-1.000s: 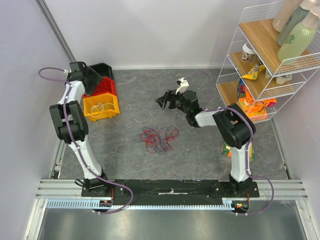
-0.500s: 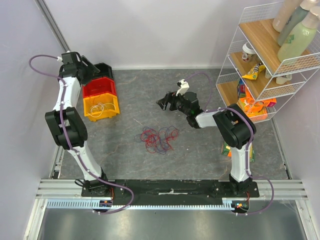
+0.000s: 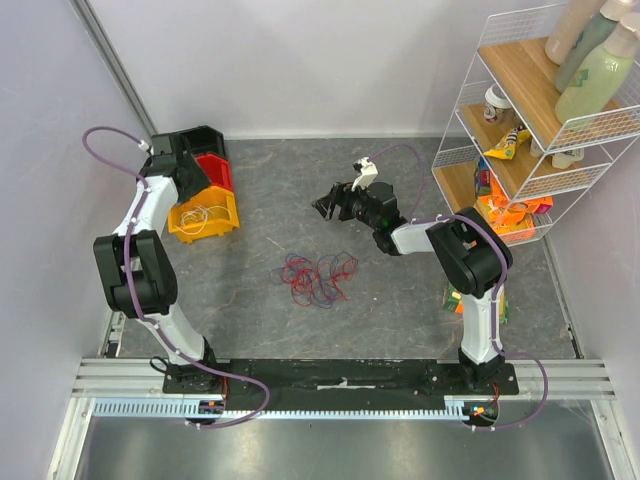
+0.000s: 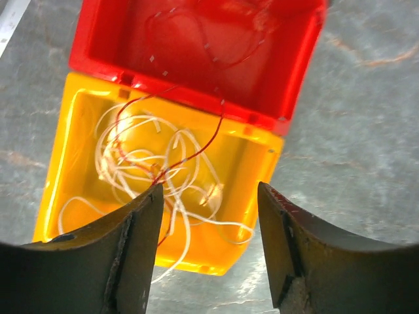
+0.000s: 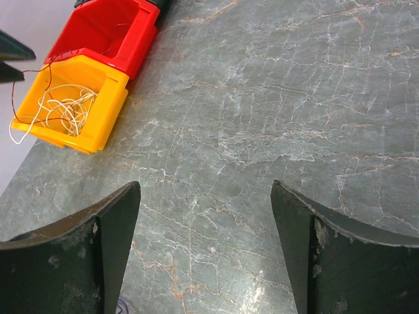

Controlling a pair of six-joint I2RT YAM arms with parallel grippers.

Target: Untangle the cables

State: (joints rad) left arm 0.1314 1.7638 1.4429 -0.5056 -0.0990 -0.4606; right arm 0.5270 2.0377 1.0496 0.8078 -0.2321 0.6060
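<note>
A tangle of red and dark purple-blue cables (image 3: 318, 277) lies on the grey table between the arms. White cables (image 4: 157, 173) lie coiled in a yellow bin (image 4: 262, 170), with one strand hanging over its front wall. A thin red cable (image 4: 196, 147) runs from the red bin (image 4: 288, 78) down into the yellow one and on past my left fingertip. My left gripper (image 4: 209, 196) is open above these bins (image 3: 190, 172). My right gripper (image 5: 204, 196) is open and empty above bare table, behind the tangle (image 3: 325, 203). The right wrist view shows the yellow bin and white cables (image 5: 62, 108) at far left.
A black bin (image 3: 205, 137) stands behind the red bin (image 3: 218, 170) at the back left. A white wire shelf (image 3: 530, 130) with bottles and packets stands at the right. A small orange and green object (image 3: 455, 300) lies by the right arm's base link.
My left arm has swung its gripper from over the back bins to over the red and yellow bins. The right arm and the tangle have hardly moved.
</note>
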